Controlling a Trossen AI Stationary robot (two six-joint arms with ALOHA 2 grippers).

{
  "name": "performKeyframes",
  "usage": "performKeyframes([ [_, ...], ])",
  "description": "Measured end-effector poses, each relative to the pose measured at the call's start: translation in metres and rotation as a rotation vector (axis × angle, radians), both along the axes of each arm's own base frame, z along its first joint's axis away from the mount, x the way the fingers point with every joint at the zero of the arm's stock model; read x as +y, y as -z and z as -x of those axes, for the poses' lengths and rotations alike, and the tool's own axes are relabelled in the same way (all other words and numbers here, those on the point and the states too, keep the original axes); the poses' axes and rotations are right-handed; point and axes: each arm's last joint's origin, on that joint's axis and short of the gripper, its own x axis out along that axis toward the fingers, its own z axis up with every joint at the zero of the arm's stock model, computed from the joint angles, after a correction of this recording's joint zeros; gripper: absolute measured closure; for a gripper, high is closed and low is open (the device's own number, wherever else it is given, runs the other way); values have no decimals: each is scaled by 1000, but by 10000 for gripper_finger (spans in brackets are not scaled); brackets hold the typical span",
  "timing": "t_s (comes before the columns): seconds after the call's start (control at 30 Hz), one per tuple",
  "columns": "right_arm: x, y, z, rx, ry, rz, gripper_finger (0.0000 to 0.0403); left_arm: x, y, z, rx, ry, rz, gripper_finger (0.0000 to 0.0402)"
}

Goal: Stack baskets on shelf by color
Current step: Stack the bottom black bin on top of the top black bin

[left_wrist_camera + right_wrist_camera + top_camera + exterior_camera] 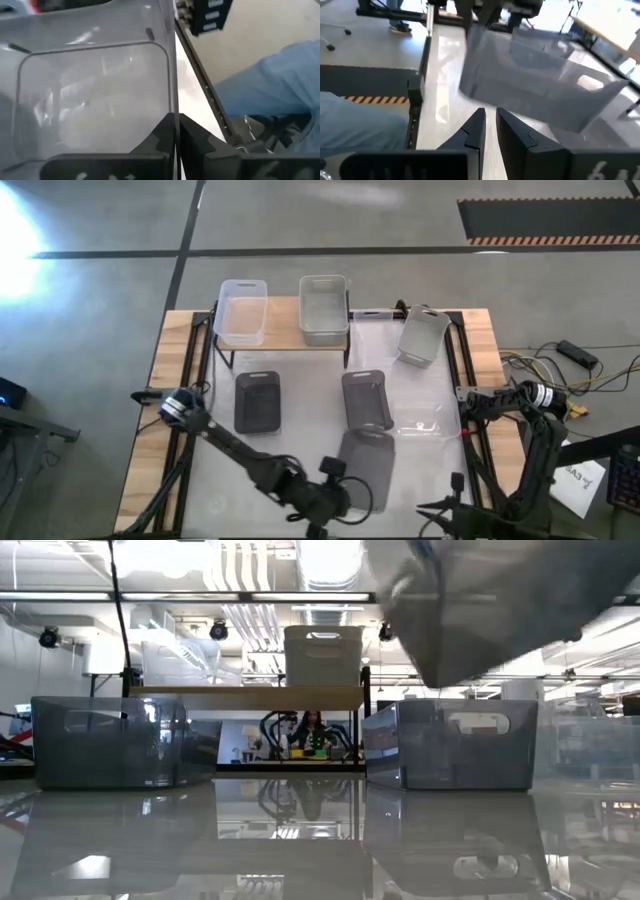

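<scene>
A clear basket [242, 310] and a light grey basket [323, 308] stand on the wooden shelf [283, 332] at the table's far side. Another light grey basket [423, 335] lies to the right of the shelf. Two dark grey baskets [258, 400] [366, 398] stand on the table in front of the shelf. My left gripper [340, 488] is shut on a third dark grey basket [367, 465], which is in the air near the front edge. My right gripper [450, 515] waits near the front right, its fingers a narrow gap apart and empty. My left gripper pinches one side wall of the dark grey basket at its rim [174, 107], with one finger inside the basket and one outside. The basket is lifted clear of the table and hangs tilted in the low view [480, 600].
The shelf's black legs [228, 360] stand behind the two dark baskets. Black frame rails [462, 370] run along the table's left and right sides. A person's blue-clad leg [270, 90] is beside the table's front. Bare table shows at the front left [220, 490].
</scene>
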Motion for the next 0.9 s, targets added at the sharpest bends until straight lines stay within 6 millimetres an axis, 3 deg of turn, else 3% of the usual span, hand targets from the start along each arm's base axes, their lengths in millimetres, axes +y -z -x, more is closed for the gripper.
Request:
performKeyframes([
  [0.23, 3, 3, 10, -54, -22, 32, 365, 8, -47, 57, 69, -102, -54, 402],
  [0.43, 6, 14, 9, -44, -22, 66, 365, 34, -62, 100, 224, -288, -113, 402],
  [0.6, 8, 21, 9, -39, -23, 86, 365, 58, -55, 124, 372, -411, -200, 402],
  [0.9, 10, 27, 9, -34, -24, 105, 365, 99, -10, 154, 547, -589, -334, 401],
])
